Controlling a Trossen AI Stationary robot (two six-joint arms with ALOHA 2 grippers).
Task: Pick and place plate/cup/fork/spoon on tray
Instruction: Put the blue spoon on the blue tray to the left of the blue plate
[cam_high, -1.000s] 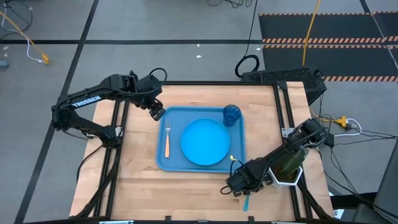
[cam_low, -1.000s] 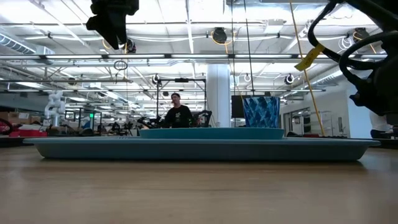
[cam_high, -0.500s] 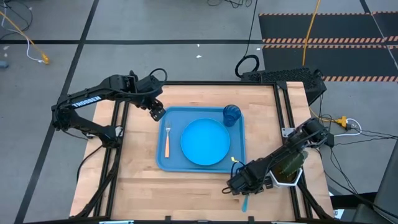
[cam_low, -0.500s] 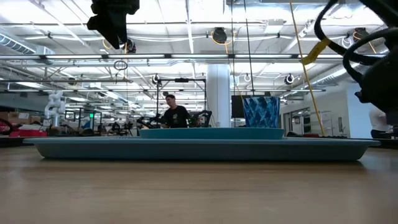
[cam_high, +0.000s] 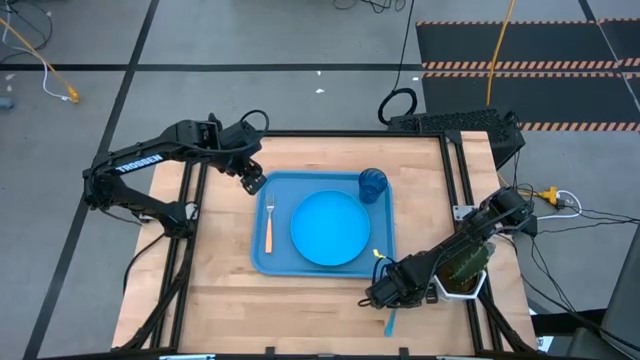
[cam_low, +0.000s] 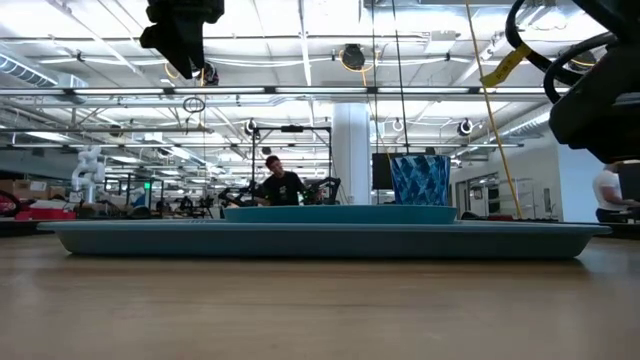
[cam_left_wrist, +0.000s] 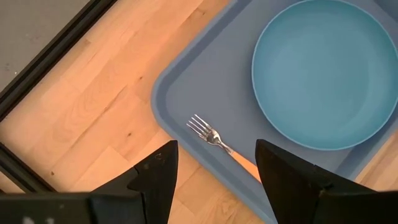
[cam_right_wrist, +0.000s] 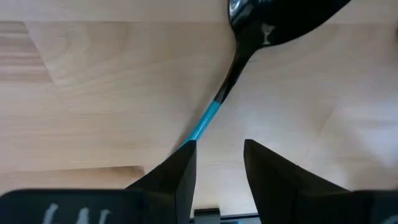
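Observation:
The blue tray (cam_high: 276, 260) lies mid-table. On it rest the round blue plate (cam_high: 330, 228), the dark blue cup (cam_high: 372, 185) at its far right corner and the orange-handled fork (cam_high: 268, 230) along its left side. My left gripper (cam_high: 252, 182) hangs open above the tray's far left corner, over the fork's tines (cam_left_wrist: 202, 127). My right gripper (cam_high: 385, 297) is near the table's front edge, just off the tray's near right corner, part open over the spoon (cam_right_wrist: 249, 37). The spoon's dark bowl points ahead of the fingers. The spoon's light blue handle (cam_right_wrist: 202, 127) passes under my right gripper's left finger, which slants down across it. The handle runs in under that finger (cam_right_wrist: 177, 171), which hides part of it. The handle's free end (cam_high: 390, 324) sticks out toward the near edge. The spoon rests on the table.
A white pot with a green cactus (cam_high: 462, 265) stands right behind my right arm at the table's right edge. Bare wood lies left of the tray and along the front edge. In the low view a person (cam_low: 283, 185) sits far off in the room.
My right gripper has rolled about its own axis while staying part open over the spoon. The spoon has turned with it, its handle's free end swinging a little toward the table's left.

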